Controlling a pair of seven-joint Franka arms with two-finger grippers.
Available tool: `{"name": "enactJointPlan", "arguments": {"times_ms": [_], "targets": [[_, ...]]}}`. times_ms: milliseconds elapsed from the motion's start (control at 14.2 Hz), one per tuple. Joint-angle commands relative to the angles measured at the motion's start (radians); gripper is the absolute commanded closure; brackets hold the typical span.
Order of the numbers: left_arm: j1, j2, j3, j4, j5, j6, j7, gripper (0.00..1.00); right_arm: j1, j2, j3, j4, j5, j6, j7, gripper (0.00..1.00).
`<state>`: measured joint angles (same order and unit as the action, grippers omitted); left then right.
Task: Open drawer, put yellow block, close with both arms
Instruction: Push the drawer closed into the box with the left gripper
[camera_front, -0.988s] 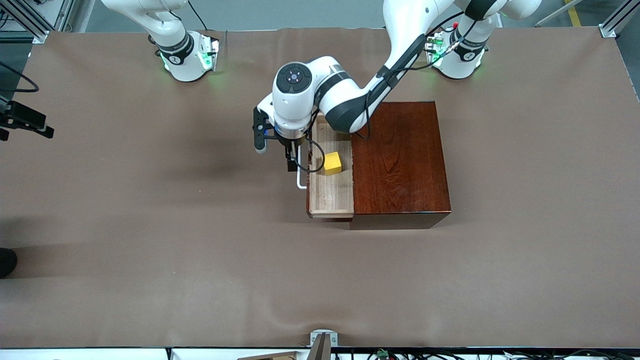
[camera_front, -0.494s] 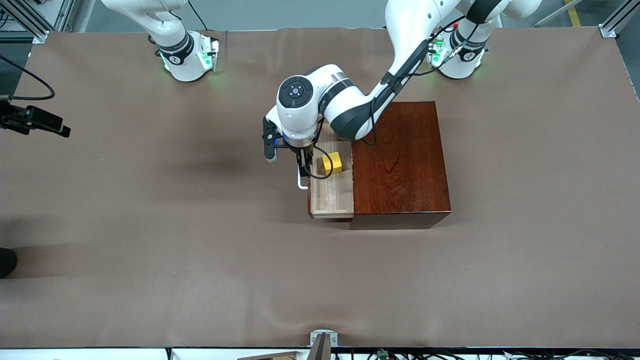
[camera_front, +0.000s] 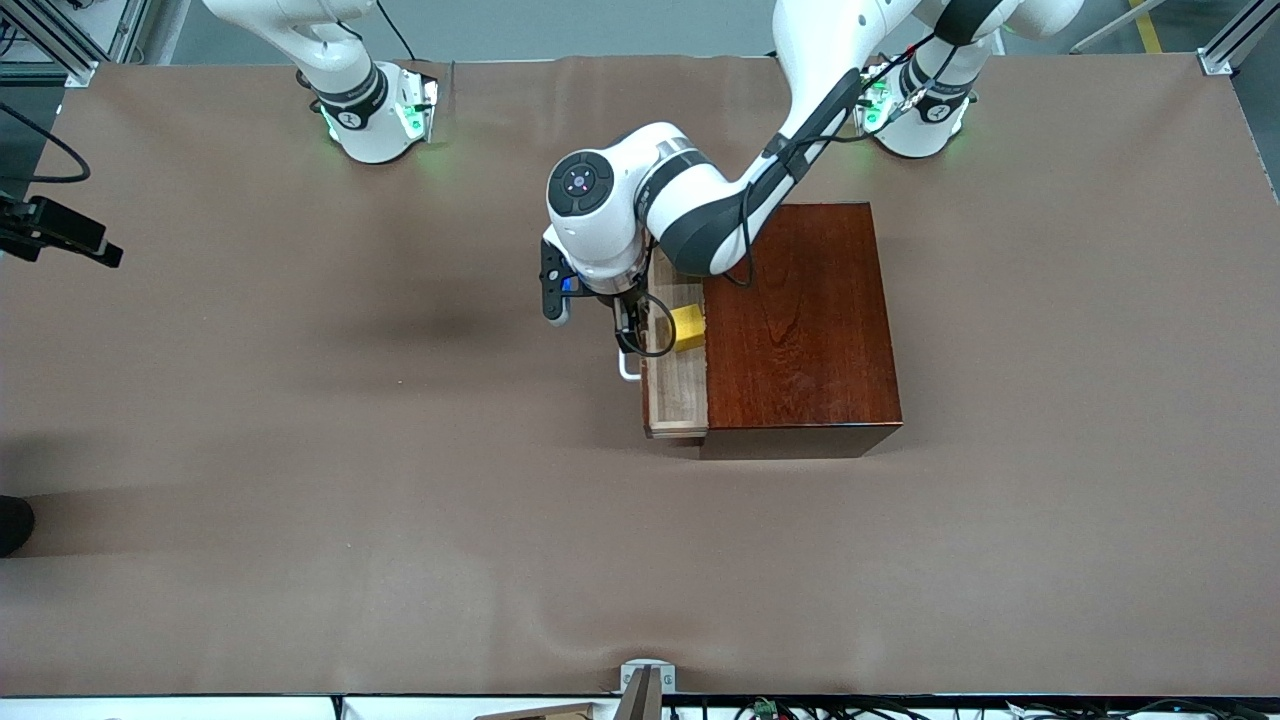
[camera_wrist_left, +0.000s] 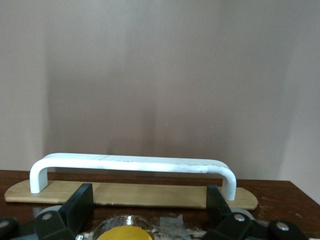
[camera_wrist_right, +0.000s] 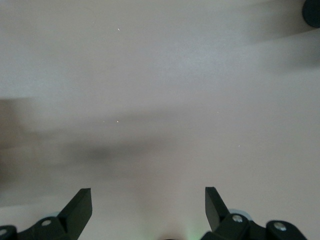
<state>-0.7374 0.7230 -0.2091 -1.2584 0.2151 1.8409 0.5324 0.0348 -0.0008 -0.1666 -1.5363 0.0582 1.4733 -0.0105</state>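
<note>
While drawer (camera_front: 676, 385) sits part-open with yellow block (camera_front: 688, 327) inside, my left gripper (camera_wrist_left: 150, 207), fingers apart, at white handle (camera_wrist_left: 131, 164); right gripper (camera_wrist_right: 148, 205) spread, waiting.

A robotics laboratory is showing here: two white robot arms are standing on green-lit bases (camera_front: 375, 115) at twelve o'clock of a long table draped in brown cloth (camera_front: 300, 450), silver aluminium frame posts (camera_front: 1228, 45) are flanking its corners, and bundled cables (camera_front: 800, 708) are running along six o'clock.
</note>
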Motion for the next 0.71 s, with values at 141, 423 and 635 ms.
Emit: {"name": "enactJointPlan", "arguments": {"times_ms": [141, 423, 635], "targets": [[0.003, -0.024, 0.010, -0.009, 0.082, -0.107, 0.018, 0.00, -0.001, -0.022, 0.019, -0.021, 0.008, 0.005, 0.018, 0.00], [0.004, -0.024, 0.010, -0.013, 0.142, -0.164, 0.018, 0.00, -0.021, -0.022, 0.065, -0.030, -0.004, -0.001, 0.009, 0.00], [0.015, -0.024, 0.011, -0.012, 0.147, -0.224, 0.020, 0.00, -0.007, -0.024, 0.085, -0.025, -0.040, 0.004, 0.004, 0.00]]}}
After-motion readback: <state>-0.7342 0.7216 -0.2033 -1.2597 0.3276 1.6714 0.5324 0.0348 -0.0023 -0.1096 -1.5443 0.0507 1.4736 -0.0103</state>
